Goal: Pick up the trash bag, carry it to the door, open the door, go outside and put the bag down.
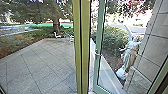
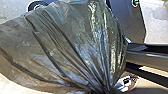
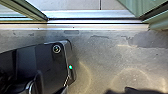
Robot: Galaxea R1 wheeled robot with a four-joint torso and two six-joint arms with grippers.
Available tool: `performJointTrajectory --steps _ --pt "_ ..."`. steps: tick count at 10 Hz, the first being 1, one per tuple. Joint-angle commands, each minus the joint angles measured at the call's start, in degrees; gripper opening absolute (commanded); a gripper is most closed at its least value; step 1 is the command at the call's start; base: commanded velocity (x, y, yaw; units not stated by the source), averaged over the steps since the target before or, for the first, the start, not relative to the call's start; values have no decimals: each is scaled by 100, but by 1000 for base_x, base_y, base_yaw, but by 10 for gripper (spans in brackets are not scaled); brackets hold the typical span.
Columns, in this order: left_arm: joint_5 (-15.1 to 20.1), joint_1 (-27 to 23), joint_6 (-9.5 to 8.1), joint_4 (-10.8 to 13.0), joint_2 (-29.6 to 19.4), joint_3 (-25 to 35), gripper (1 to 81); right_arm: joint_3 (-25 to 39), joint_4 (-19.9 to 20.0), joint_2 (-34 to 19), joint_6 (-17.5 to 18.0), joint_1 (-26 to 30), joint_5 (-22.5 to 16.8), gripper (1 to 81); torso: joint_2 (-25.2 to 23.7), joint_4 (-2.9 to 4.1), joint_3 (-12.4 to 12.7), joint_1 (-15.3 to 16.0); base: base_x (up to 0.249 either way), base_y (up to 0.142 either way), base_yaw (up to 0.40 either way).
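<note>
Pale paving point(image 1: 42, 60) spreads out in a grid of slabs beyond the glass front, with trees and daylight behind it. The trash bag point(image 2: 65, 47) is dark, thin and slightly see-through, its film catching blue and silvery light. It shows large and close in the left wrist view, its long folds drawn together into a tight neck. That neck is in the hold of the left end effector point(image 2: 106, 91), closed around the gathered plastic. As for the right end effector, I cannot tell how far it is open or whether it has hold of anything.

Bare grey floor point(image 3: 112, 55), marked by faint rings of light, meets a metal threshold point(image 3: 100, 26). Green-framed, the glass door point(image 1: 100, 30) stands open, with a gap between its edge and the yellow-green post point(image 1: 85, 47); metal hardware point(image 1: 97, 53) sits on its frame. Through the door's glass a pale statue point(image 1: 130, 53) shows near a wall of large stone panels point(image 1: 158, 27), with a leafy bush point(image 1: 112, 37) beside it. Farther out, a tree trunk point(image 1: 56, 23) rises past the paving, and small white objects point(image 1: 57, 35), too blurred to name, lie near its foot.
</note>
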Motion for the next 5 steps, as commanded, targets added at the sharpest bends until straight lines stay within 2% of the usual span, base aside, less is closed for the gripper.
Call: performJointTrajectory --steps 1,2,3,4,5 --pt "407 -214 44 28 -78 31 10 112 304 319 15 -1171 1310 811 0 0 0 0 0 0 0" --pt "407 -222 44 11 -86 22 10 -188 304 574 -56 -1524 1531 811 0 0 2 0 0 0 0" --pt "407 -240 35 11 -69 -5 10 -945 313 1114 -324 -1848 1827 811 -2 0 2 0 0 0 0" --pt "415 -266 35 11 -43 -5 10 -1666 424 1598 -728 -2059 1979 811 -2 0 5 0 0 0 0" --pt "407 -284 35 2 -25 -5 10 -2376 831 2051 -1294 -2227 2155 811 -5 0 6 -2 0 0 0"
